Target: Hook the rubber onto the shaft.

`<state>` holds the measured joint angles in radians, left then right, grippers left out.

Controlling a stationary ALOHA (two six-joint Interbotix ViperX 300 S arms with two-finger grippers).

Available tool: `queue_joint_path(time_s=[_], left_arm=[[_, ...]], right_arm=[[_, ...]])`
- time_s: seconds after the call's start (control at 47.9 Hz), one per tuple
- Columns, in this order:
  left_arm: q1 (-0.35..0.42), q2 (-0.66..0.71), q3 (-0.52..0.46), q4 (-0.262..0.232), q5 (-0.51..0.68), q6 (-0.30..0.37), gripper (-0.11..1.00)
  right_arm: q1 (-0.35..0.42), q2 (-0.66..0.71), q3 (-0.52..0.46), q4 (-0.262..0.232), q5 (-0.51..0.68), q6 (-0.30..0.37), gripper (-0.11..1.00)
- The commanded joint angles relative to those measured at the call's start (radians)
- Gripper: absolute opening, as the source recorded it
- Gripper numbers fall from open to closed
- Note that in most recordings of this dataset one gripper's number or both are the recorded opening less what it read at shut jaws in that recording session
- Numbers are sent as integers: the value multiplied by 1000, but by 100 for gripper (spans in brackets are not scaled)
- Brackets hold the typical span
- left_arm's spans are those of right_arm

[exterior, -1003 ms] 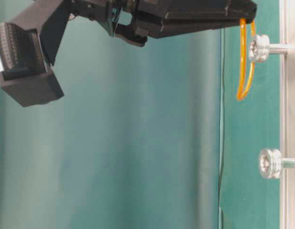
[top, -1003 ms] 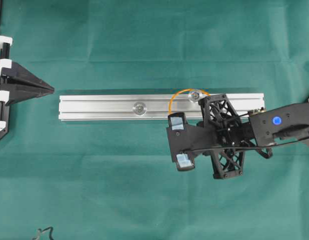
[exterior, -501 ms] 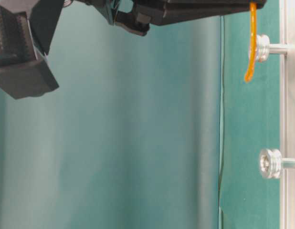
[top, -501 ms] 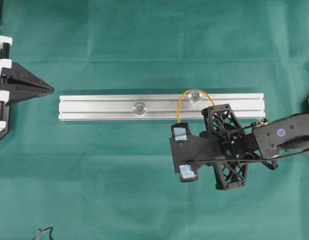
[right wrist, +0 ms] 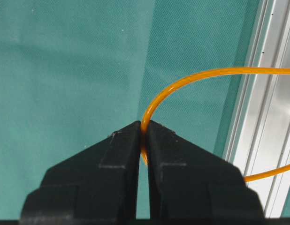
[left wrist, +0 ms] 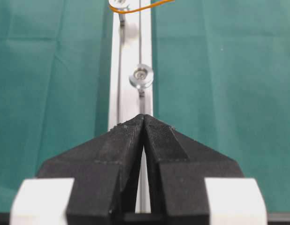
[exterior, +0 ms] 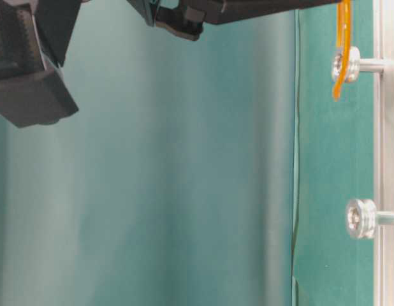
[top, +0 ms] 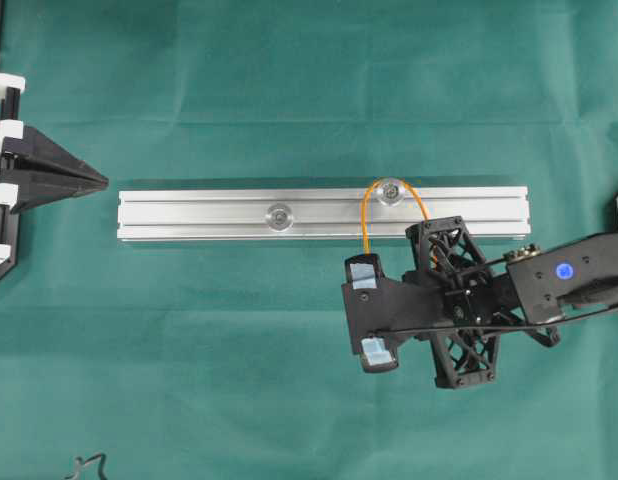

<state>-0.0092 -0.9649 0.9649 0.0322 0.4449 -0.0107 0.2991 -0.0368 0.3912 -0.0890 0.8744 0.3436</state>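
The right pincer (right wrist: 143,133) is pinching the rubber (right wrist: 192,79), its two matte black, finely ribbed wedge fingers pressing together on the thin strand. The rubber is a slim, glossy orange band, and in the overhead view it is arching from the pincer up across the rail (top: 189,215) and curving around the far side of the right-hand shaft (top: 391,191), forming a narrow loop. In the table-level view the band is curving loosely beside that shaft's knurled silver head, though whether it is sitting in the groove is hard to tell.

The rail is a long bar of brushed grey aluminium with straight lengthwise grooves, lying flat on the counter (top: 239,350), which is wearing a green woven cloth with faint creases. A second shaft (top: 280,215), round and shiny with a flanged cap, is standing nearer the rail's middle, well apart from the band.

The left pincer (left wrist: 143,123) is sitting pressed together on nothing, its pointed black tips meeting just short of the rail's left end.
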Motion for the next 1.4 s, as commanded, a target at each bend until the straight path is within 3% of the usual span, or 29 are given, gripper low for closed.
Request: queue_joint_path(time_s=[0.0, 0.209, 0.292, 0.794, 1.149, 1.378], left_arm=[[-3, 8, -32, 2, -6, 0, 0], [-3, 8, -31, 3, -8, 0, 0], [-3, 8, -32, 3, -8, 0, 0], [-3, 8, -32, 3, -8, 0, 0], [-3, 6, -31, 2, -8, 0, 0], [-3, 8, -32, 3, -8, 0, 0]], right_arm=[[8, -11, -25, 3, 0, 2, 7], [8, -11, -25, 15, 2, 11, 7], [8, -11, -25, 28, 3, 52, 7], [0, -11, -26, 32, -3, 494, 7], [-6, -5, -34, 32, -35, 752, 7], [-6, 3, -44, 32, -35, 876, 7]])
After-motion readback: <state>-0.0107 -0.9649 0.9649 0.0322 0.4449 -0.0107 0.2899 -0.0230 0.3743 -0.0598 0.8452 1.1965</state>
